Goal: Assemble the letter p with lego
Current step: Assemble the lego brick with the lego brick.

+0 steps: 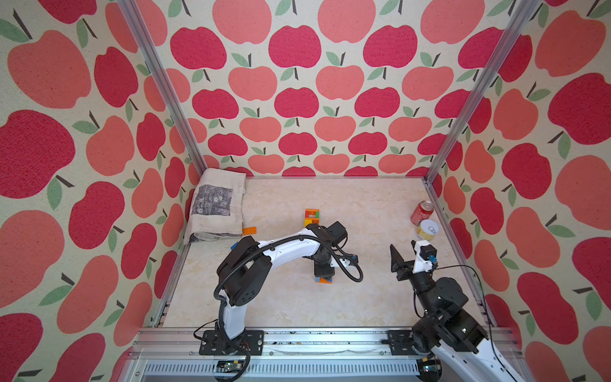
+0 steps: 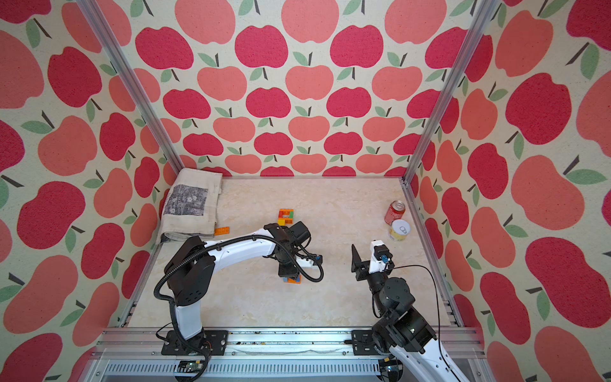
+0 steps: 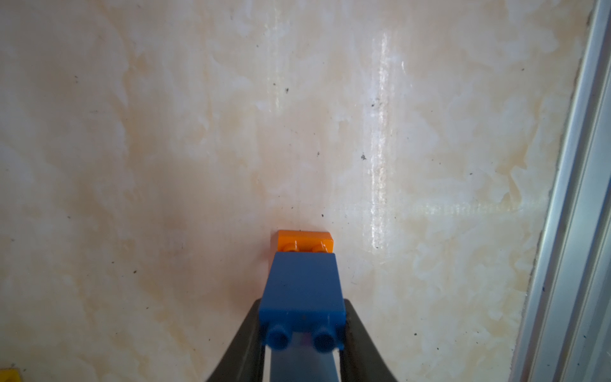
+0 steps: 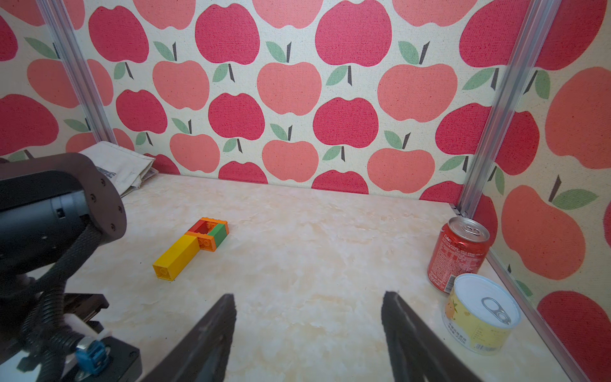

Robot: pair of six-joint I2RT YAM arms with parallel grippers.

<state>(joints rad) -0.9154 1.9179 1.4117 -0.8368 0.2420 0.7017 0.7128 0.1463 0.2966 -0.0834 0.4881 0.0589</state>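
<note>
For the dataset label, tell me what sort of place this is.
Probably a lab robot test cell, not a home: aluminium frame posts edge apple-print fabric walls around a marble-look tabletop, and the left arm and right arm are bolted to a metal rail at its front edge.

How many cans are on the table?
2. The red soda can stands by the right wall; the yellow pull-tab can stands just in front of it. Others could be hidden under the left arm.
</note>
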